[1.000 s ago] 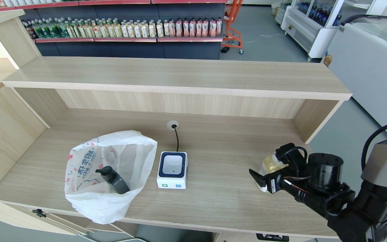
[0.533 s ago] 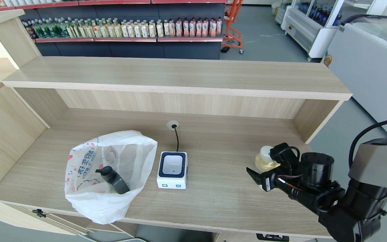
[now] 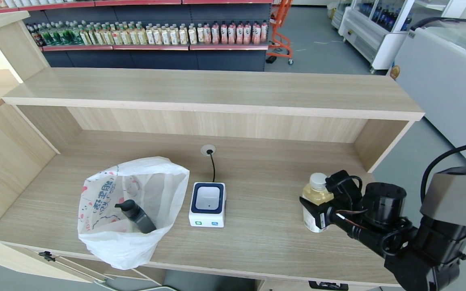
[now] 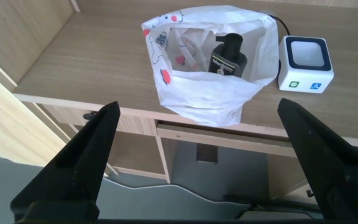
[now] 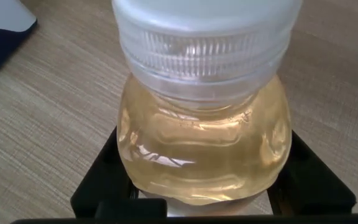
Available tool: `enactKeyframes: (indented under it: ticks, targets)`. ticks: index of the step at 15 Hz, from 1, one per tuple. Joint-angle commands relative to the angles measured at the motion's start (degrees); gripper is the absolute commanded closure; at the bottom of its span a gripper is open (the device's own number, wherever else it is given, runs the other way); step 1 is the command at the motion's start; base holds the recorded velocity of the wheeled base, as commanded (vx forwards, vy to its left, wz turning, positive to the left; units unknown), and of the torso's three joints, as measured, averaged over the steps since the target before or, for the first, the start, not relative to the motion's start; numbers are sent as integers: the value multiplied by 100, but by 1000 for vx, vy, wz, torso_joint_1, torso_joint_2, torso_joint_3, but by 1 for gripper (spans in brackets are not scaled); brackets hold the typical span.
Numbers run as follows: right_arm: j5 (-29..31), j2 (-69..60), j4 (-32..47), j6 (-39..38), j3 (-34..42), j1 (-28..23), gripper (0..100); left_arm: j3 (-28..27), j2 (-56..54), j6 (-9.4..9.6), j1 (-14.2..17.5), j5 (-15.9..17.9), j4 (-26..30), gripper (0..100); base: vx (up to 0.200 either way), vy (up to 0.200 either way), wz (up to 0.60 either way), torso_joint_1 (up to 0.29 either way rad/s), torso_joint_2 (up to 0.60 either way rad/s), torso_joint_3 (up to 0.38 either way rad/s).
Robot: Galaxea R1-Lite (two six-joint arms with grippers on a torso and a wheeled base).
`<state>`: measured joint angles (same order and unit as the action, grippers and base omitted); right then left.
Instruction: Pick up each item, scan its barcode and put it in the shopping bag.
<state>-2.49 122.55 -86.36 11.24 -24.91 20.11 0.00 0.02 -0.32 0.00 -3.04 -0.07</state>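
Note:
A clear bottle (image 3: 316, 197) of pale yellow drink with a white cap stands upright at the right of the wooden counter (image 3: 257, 226). My right gripper (image 3: 313, 213) is shut on the bottle (image 5: 202, 149) low on its body, with a black finger pressed to each side. The white barcode scanner (image 3: 207, 203) sits mid-counter. To its left stands the open white shopping bag (image 3: 107, 242) with a black pump bottle (image 3: 136, 216) inside. My left gripper (image 4: 199, 107) hangs open off the counter's front edge, facing the shopping bag (image 4: 204, 99) and the scanner (image 4: 305, 62).
The scanner's cable (image 3: 212, 163) runs back to a grommet (image 3: 208, 150) in the counter. A raised wooden ledge (image 3: 212, 91) and side walls enclose the counter at the back, left and right. Bare counter lies between the scanner and the bottle.
My right gripper has shifted slightly left and closed on the bottle. The bottle now stands upright, with its cap and label in plain sight. The bag and scanner have not moved.

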Motion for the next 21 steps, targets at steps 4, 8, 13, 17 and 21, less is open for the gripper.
enactKeyframes:
  ticks: [4, 8, 13, 17, 21]
  targets:
    - [-33, -355, 40, -227, 188, -16, 100, 0, -2, -3, 0, -4, -1, 0, 0, 0, 0, 0, 0, 0]
    - [-1263, -1181, 119, -983, 460, 1, 100, 0, -2, -3, 0, -4, -1, 0, 0, 0, 0, 0, 0, 0]
    - [-2019, -1990, 638, -1827, 575, 573, 100, 0, -2, -3, 0, -4, -1, 0, 0, 0, 0, 0, 0, 0]
    - [-1975, -2271, 1024, -2214, 346, 1284, 100, 0, -2, -3, 0, -4, -1, 0, 0, 0, 0, 0, 0, 0]
    - [-1755, -2350, 1209, -2381, 170, 1785, 100, 0, -2, -3, 0, -4, -1, 0, 0, 0, 0, 0, 0, 0]
